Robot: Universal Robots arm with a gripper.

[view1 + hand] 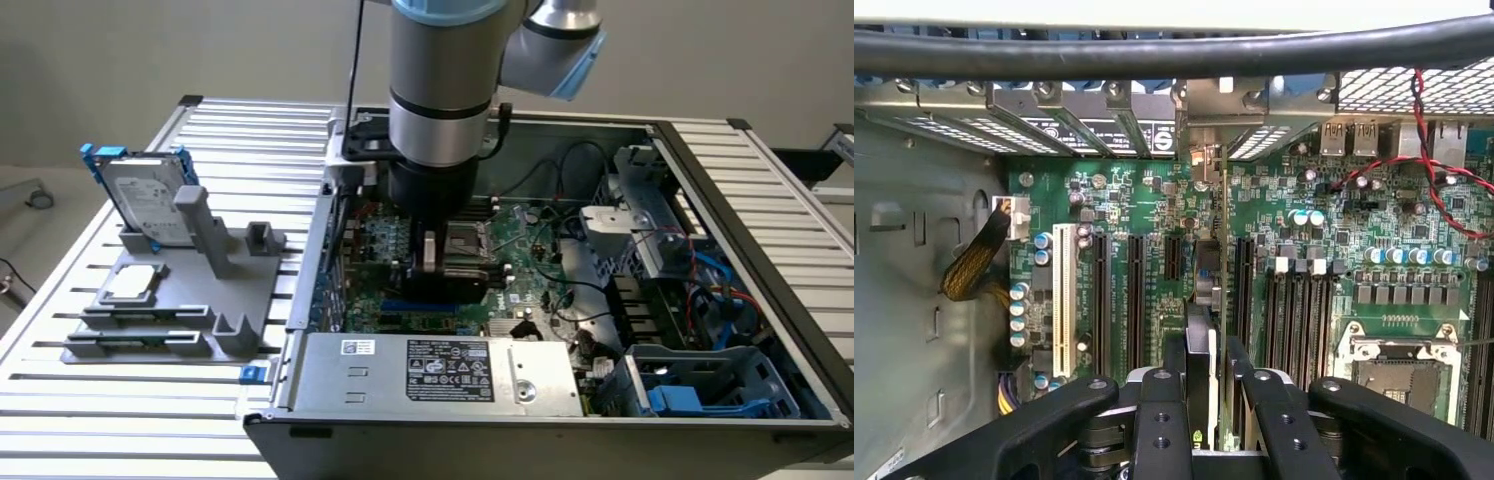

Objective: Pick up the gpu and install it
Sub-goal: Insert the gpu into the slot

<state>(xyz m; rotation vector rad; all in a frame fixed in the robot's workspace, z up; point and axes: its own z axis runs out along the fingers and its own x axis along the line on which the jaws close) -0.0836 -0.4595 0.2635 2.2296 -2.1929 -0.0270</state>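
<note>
Closest to my wrist camera, the gripper (1204, 385) has its jaws clamped on the gpu (1200, 300). I see the card edge-on and upright, I judge so that its lower edge can meet a slot squarely. It sits among the long black expansion slots (1135, 300) of the motherboard (1124, 200), its metal end toward the slotted rear wall (1054, 130) of the case (747, 190); whether it is seated I cannot tell. In the exterior view, the power supply (360, 385) along the case's near edge carries a white label (449, 368) I cannot read. Farther off, near the table (80, 400) edge at the exterior view's left, a hard drive (134, 195) stands in a grey fixture (227, 290).
</note>
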